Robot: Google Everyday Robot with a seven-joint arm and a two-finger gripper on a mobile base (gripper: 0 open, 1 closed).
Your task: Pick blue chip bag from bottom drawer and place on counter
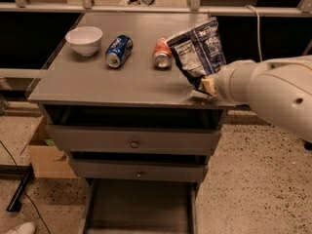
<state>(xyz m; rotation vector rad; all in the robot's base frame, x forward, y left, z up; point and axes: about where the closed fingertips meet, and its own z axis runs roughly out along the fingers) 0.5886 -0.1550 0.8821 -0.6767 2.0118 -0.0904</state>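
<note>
One cardboard box [46,152] stood on the speckled floor at far left, beside the cabinet. On the counter [97,82], a white bowl [84,39] sat near the back left corner, and a blue soda can [119,50] lay on its side just right of it. Beneath the counter's middle, the bottom drawer [141,208] stood pulled out under two knobbed drawers [134,139]. Further right on top, an orange can [162,52] lay on its side. Just right of it the blue chip bag [197,50] rose tilted over the counter's front right part, its lower corner pinched in the gripper [205,87], jaws closed on the foil near the right edge. The white arm [273,89] reached in from the right.
</note>
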